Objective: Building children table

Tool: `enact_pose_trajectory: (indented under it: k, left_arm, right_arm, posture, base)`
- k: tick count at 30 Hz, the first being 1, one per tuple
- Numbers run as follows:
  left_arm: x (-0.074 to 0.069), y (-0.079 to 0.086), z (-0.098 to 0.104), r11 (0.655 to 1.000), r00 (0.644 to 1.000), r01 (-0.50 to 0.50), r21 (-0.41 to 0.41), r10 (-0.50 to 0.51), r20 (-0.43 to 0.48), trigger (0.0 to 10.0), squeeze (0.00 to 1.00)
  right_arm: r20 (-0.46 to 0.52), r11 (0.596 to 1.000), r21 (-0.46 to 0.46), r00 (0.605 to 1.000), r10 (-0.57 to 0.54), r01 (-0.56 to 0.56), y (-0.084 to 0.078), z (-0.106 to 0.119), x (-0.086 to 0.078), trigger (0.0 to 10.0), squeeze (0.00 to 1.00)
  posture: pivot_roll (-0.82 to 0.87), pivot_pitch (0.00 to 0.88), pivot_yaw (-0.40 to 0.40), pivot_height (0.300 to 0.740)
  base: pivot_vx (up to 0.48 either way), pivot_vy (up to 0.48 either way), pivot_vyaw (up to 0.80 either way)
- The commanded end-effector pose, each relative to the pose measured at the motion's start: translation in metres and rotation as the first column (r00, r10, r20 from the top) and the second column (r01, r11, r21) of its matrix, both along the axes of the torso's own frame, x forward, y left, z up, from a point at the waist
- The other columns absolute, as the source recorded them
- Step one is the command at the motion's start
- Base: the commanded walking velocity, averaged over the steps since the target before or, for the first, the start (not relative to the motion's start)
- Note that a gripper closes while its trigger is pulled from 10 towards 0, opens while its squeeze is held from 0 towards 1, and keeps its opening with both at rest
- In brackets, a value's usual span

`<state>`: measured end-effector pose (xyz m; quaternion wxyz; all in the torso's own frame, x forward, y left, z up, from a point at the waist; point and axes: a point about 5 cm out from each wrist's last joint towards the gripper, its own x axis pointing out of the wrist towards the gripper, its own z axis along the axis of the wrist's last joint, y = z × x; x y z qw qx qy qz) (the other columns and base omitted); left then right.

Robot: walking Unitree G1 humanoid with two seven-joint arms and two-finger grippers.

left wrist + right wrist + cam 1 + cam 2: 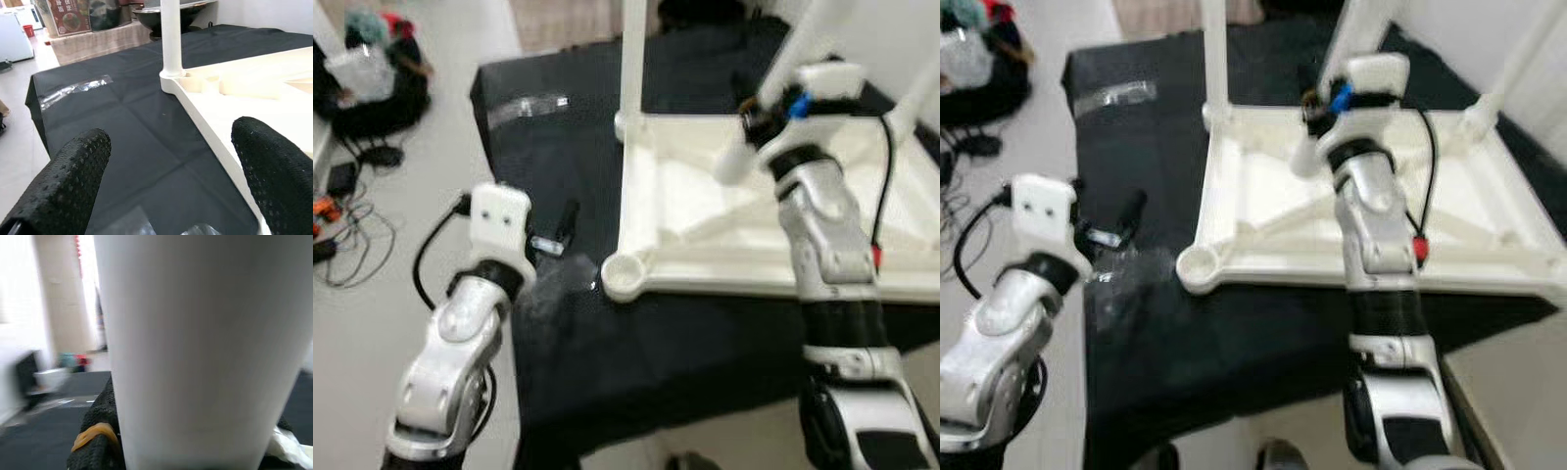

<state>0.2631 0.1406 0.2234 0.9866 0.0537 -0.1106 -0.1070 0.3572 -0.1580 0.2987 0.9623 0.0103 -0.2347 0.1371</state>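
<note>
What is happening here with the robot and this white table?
The robot is putting together a small white table, which lies upside down on a black cloth. Its right gripper is closed around one white leg above the tabletop. Two legs already stand in far corners, one at the far-left corner. The near-left corner socket is still without a leg. The left gripper is open, beside the table's left edge.

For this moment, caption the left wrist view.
Open left gripper hovers above the black cloth, beside the upturned white table top and one fitted leg.
</note>
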Motion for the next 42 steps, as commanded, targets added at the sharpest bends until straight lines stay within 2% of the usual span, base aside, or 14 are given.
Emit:
enact_pose_trajectory:
  k: [1,4,13,17,23,30,36,38,39,40,41,42]
  left_arm:
    - [-0.004,-0.002,-0.004,1.000,1.000,0.009,-0.007,-0.009,-0.021,10.0,0.00]
    - [-0.007,-0.006,-0.007,1.000,0.999,0.026,-0.011,-0.026,-0.031,10.0,0.00]
    - [-0.026,-0.012,-0.030,0.998,0.990,0.060,0.010,-0.059,-0.129,10.0,0.00]
    - [-0.027,-0.013,-0.032,0.999,0.989,0.051,0.009,-0.050,-0.139,10.0,0.00]
    - [-0.026,-0.016,-0.032,0.998,0.988,0.059,-0.002,-0.059,-0.142,10.0,0.00]
    - [-0.026,-0.014,-0.031,0.998,0.990,0.060,0.023,-0.056,-0.132,10.0,0.00]
    - [-0.031,-0.014,-0.038,0.996,0.984,0.082,0.043,-0.074,-0.161,10.0,0.00]
    - [-0.036,-0.015,-0.043,0.992,0.981,0.106,0.073,-0.092,-0.173,10.0,0.00]
    - [-0.036,-0.015,-0.043,0.992,0.981,0.106,0.073,-0.092,-0.173,10.0,0.00]
    - [-0.041,-0.017,-0.046,0.987,0.975,0.142,0.074,-0.126,-0.185,10.0,0.00]
    - [-0.041,-0.017,-0.046,0.987,0.975,0.142,0.074,-0.126,-0.185,10.0,0.00]
    - [-0.046,-0.019,-0.050,0.980,0.967,0.183,0.074,-0.166,-0.193,10.0,0.00]
  right_arm:
    - [0.025,0.997,-0.010,0.997,0.079,-0.079,0.012,0.009,-0.003,10.0,0.00]
    - [0.025,0.995,-0.034,0.995,0.098,-0.097,0.015,0.009,-0.004,10.0,0.00]
    - [0.012,0.996,-0.049,0.997,0.076,-0.075,0.012,0.014,0.002,10.0,0.00]
    - [-0.010,0.996,-0.065,0.998,0.060,-0.060,0.013,0.011,0.003,10.0,0.00]
    - [-0.037,0.998,-0.045,0.999,0.034,-0.035,0.010,0.006,0.002,10.0,0.00]
    - [-0.052,0.999,-0.053,0.999,-0.010,0.007,0.003,0.000,0.004,10.0,0.00]
    - [-0.085,0.999,-0.040,0.996,-0.013,0.010,-0.004,-0.003,0.006,10.0,0.00]
    - [-0.095,0.994,-0.039,0.991,0.096,-0.100,-0.006,-0.002,0.004,10.0,0.00]
    - [-0.095,0.994,-0.039,0.991,0.096,-0.100,-0.006,-0.002,0.004,10.0,0.00]
    - [-0.102,0.985,-0.033,0.981,0.165,-0.169,-0.013,0.001,0.003,10.0,0.00]
    - [-0.102,0.985,-0.033,0.981,0.165,-0.169,-0.013,0.001,0.003,10.0,0.00]
    - [-0.113,0.974,-0.029,0.969,0.219,-0.223,-0.019,0.004,0.002,10.0,0.00]
  posture:
    - [0.05,0.149,-0.046,0.740]
    - [0.05,0.149,-0.046,0.740]
    - [0.06,0.145,-0.054,0.740]
    - [0.05,0.140,-0.055,0.740]
    - [0.05,0.130,-0.050,0.740]
    - [0.05,0.122,-0.046,0.740]
    - [0.05,0.126,-0.040,0.740]
    - [0.06,0.133,-0.040,0.740]
    - [0.06,0.133,-0.040,0.740]
    - [0.06,0.137,-0.041,0.740]
    - [0.06,0.137,-0.041,0.740]
    - [0.06,0.140,-0.036,0.740]
  base:
    - [0.000,0.000,0.00]
    - [0.000,0.000,0.00]
    - [0.000,0.000,0.79]
    - [0.000,0.000,0.68]
    - [0.000,0.000,0.00]
    - [0.000,0.000,0.00]
    - [0.000,0.000,0.00]
    - [0.000,0.000,0.00]
    - [0.000,0.000,0.00]
    - [0.000,0.000,0.00]
    - [0.000,0.000,0.00]
    - [0.000,0.000,0.00]
